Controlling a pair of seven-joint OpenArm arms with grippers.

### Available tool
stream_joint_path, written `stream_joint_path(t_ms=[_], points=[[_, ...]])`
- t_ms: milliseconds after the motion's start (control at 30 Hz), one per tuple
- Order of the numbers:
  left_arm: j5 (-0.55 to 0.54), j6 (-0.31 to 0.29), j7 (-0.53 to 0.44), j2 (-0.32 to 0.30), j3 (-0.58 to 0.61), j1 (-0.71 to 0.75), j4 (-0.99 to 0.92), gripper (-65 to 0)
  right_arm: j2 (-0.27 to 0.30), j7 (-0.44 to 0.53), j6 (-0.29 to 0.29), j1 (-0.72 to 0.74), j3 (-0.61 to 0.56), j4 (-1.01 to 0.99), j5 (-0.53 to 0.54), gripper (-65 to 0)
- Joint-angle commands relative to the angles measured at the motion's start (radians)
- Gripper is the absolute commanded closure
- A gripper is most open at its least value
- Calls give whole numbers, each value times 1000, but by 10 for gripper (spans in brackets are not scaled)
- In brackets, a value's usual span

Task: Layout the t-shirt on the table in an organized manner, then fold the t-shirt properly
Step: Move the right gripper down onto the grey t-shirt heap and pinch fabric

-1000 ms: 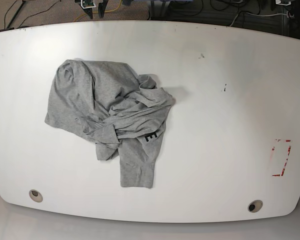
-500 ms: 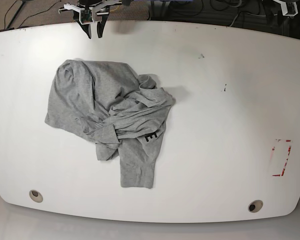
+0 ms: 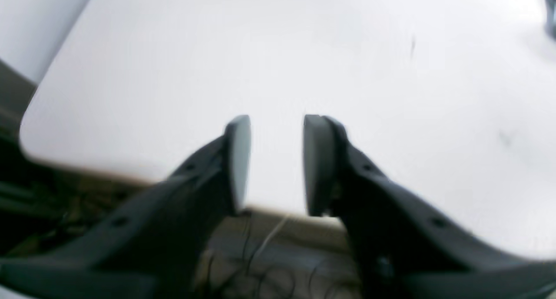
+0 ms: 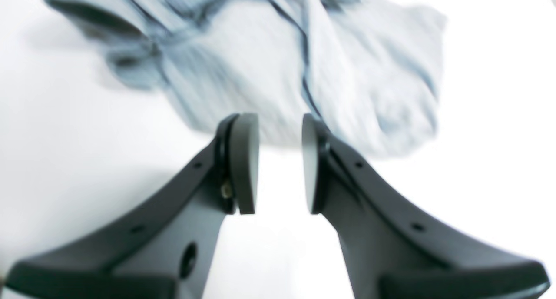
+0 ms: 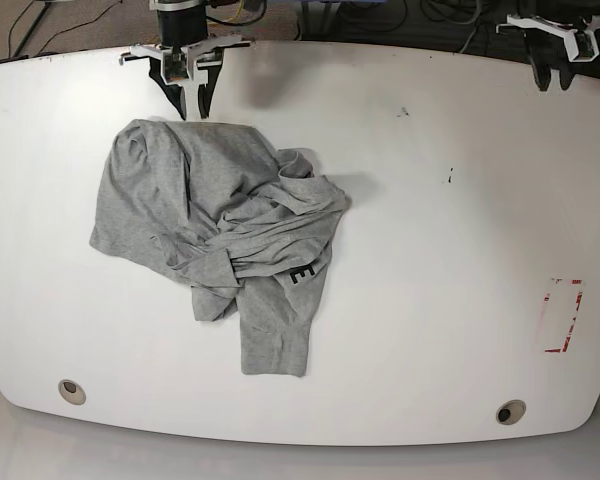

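T-shirt lies crumpled on white surface, just ahead of right pincer, jaws apart, empty. Left pincer, also apart, hangs well off, at far edge.

Crumpled t-shirt heaped left of centre on table; bare surface everywhere else, wide to the right.
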Motion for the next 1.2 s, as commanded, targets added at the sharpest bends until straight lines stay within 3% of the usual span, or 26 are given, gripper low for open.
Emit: stream_joint_path(t_ms=[0,133,333,433,800,1167], points=[[-2,5,-27,-2,-4,-4,15,-293,1,31,1,12,-22,14,5,-168],[-2,5,-27,-2,7,-26,17,-379,20,30,1,33,-77,16,3,-235],[-2,5,-27,-2,7,-72,17,-388,86,20,1,68,-197,10,3,-485],[-2,5,-27,-2,7,-90,17,-388,109,-42,0,91,-259,11,3,-574],[-1,5,-27,-4,7,-119,15,-388,152,-274,-5,266,-408,-4,3,-590],[-1,5,-27,-5,24,-119,12,-388,161,-369,-5,466,-465,-107,-43,-590]])
